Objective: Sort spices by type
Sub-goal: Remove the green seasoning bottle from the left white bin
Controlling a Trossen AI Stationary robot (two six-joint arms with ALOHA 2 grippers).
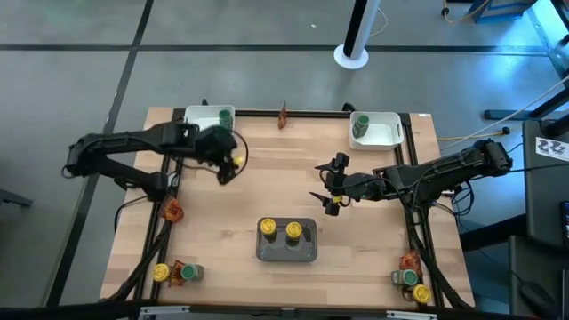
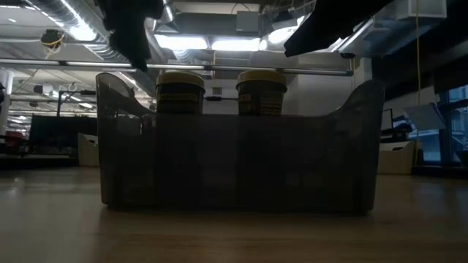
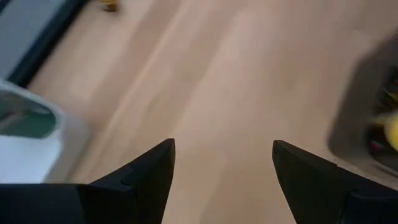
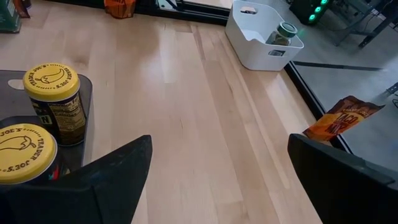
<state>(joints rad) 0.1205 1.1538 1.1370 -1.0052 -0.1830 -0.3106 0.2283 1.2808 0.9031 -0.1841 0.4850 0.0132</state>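
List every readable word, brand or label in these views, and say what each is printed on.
"TRADER JOE'S": ringing the yellow lid of the far jar in the grey tray.
"JOE'S" and "TRADER": on the near jar's lid.
"TACO": on the reddish-orange packet; the rest is unreadable.
Jar side labels: too small to read.
Other views: no readable text.

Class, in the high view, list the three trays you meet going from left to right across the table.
White tray at the back left → grey tray with two yellow-lidded jars → white tray at the back right.
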